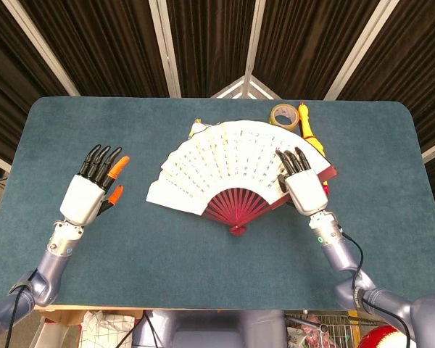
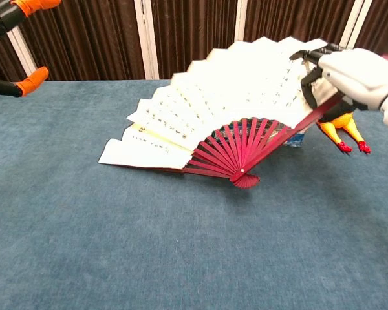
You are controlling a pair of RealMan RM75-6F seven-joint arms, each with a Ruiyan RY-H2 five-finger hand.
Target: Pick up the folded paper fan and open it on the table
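Open fan held at one end by the right hand, left hand free.

From overhead, the left hand (image 1: pixel 87 197) hovers at 9 o'clock over the blue felt-like table (image 1: pixel 203 275), fingers spread and holding nothing; the chest view catches only its orange fingertips (image 2: pixel 27 81). At centre the paper fan (image 1: pixel 228 163) is spread in a pleated cream arc with red ribs; the chest view shows its left edge and pivot low on the table, the right end raised. At 3 o'clock the right hand (image 1: pixel 304 185) grips its end rib, fingers close together. Beyond, at 1 o'clock, a tape roll (image 1: pixel 281 116) and a yellow rubber chicken (image 1: pixel 308 130).
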